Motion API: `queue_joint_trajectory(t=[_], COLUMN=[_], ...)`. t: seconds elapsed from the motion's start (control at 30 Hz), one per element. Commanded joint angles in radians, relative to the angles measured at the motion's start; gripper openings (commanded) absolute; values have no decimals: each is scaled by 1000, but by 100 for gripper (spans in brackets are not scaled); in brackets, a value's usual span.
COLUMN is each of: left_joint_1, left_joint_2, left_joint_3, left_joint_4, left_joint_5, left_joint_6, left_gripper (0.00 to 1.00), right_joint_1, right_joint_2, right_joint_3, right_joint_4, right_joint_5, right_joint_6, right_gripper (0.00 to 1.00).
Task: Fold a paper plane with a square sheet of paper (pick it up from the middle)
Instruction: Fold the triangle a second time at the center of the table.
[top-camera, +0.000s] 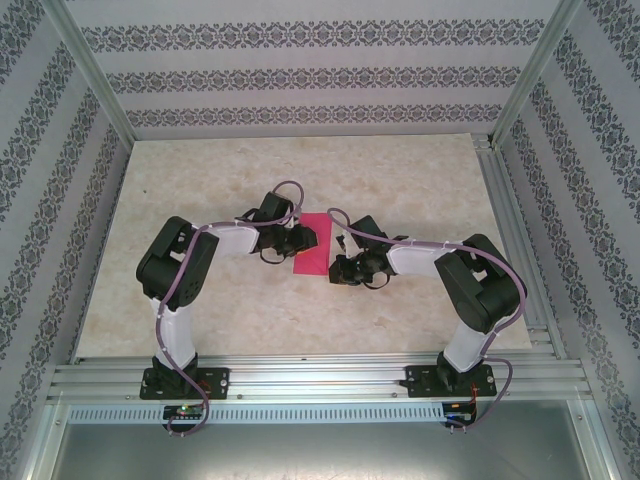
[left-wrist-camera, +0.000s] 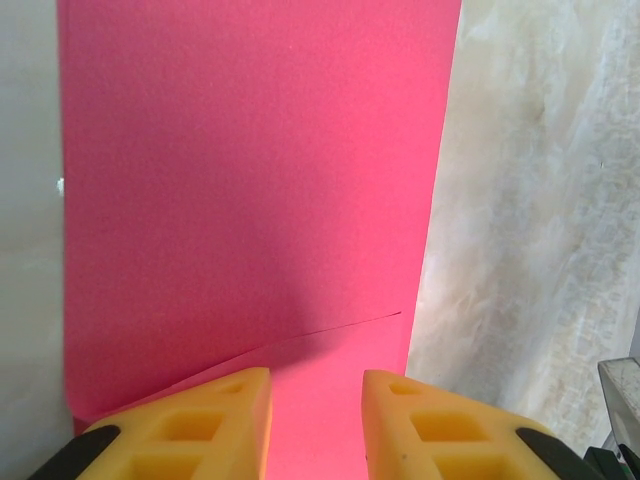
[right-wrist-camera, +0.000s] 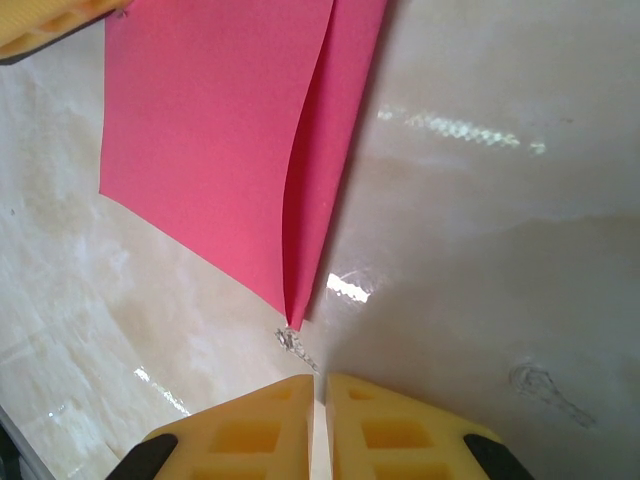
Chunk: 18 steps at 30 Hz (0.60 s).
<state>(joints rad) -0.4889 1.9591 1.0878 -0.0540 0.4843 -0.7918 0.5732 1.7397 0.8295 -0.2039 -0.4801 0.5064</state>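
Square sheet of paper, folded narrow, long axis running near-to-far.

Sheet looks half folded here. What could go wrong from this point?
On the thin magenta-pink folded paper, the upper layer bows off the lower one, so the fold may spring open. The right gripper, shut, sits just off the paper's corner; nudging it could slide the sheet across the glossy marbled table.

The square sheet of paper runs off the top edge of the left wrist view; overhead, the left tool covers its left side.
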Motion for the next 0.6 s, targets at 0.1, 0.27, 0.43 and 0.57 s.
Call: queue_joint_trajectory(t=[0.1, 0.27, 0.43, 0.57], left_joint_1=[28, 37, 38, 41], left_joint_2=[55, 47, -4, -74], left_joint_3=[40, 50, 61, 75], left_joint_4=[-57, -36, -12, -13], left_joint_5=[-47, 11, 76, 91], left_joint_6=[51, 34, 6, 0], left_gripper=[32, 33, 35, 39], right_joint_1=[-15, -15, -28, -52], right_joint_2=[5, -20, -86, -84], right_joint_3=[13, 29, 39, 48], right_joint_4=[-45, -47, 4, 48], right_joint_5=[31, 31, 84, 126], right_joint_6=[-10, -6, 40, 74], right_gripper=[13, 13, 24, 29])
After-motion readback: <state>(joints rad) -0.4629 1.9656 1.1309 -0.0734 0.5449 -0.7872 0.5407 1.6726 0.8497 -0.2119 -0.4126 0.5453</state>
